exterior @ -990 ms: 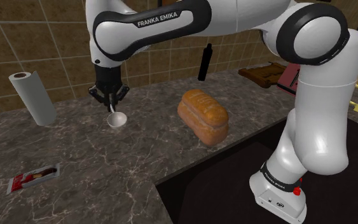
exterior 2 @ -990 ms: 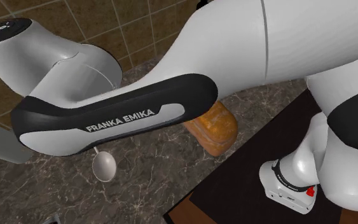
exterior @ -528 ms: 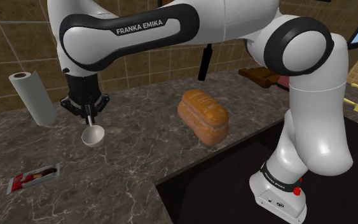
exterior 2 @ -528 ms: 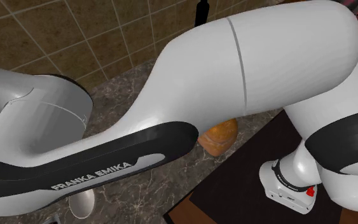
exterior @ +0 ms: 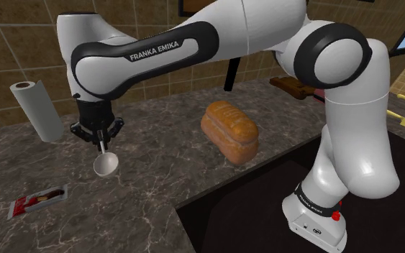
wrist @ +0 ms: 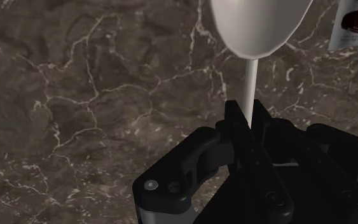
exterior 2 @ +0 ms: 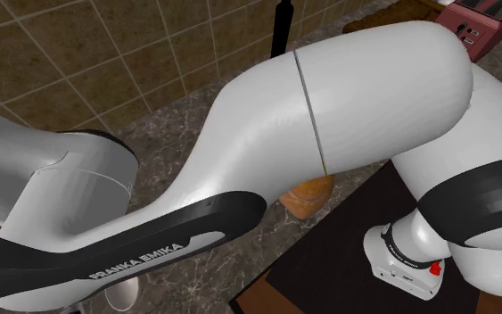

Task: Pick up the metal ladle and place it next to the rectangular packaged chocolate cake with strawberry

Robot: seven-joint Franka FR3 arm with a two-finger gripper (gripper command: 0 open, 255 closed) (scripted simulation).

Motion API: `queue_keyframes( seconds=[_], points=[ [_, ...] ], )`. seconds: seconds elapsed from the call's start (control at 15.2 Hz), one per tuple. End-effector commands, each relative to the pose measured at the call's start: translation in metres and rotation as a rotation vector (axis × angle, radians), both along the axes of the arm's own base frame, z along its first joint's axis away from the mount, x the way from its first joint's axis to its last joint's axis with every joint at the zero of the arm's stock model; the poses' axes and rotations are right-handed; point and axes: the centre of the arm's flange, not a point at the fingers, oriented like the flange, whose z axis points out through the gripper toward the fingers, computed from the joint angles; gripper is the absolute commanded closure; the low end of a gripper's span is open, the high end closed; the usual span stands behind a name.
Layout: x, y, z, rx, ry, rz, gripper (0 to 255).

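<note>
Ladle point(exterior: 104, 161) hangs bowl-down from my gripper point(exterior: 101, 141). The jaws pinch its thin, smooth, pale handle, and its long axis runs near vertical. It looks lifted off the dark veined marble counter point(exterior: 157, 172). The flat rectangular packaged cake point(exterior: 38, 200) lies toward the shoulder view's lower left, so I judge the carry goes that way.

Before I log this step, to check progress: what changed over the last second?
The gripper, clamped on the ladle, carried it toward the shoulder view's lower left, closer to the packaged cake. The packaged cake, bread loaf and paper towel roll stayed put.
</note>
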Motion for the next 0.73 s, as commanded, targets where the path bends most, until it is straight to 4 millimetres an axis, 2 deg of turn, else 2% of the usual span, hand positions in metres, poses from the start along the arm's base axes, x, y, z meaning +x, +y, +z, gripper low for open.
queue_keyframes(
  seconds=[0.0,0.53,0.59,0.66],
  points=[
    [0.000,0.001,-0.011,0.000,0.000,0.000,255],
    [0.000,0.001,-0.053,0.000,0.000,0.000,255],
    [0.000,0.001,-0.063,0.000,0.000,0.000,255],
    [0.000,0.001,-0.063,0.000,0.000,0.000,255]
  ],
)
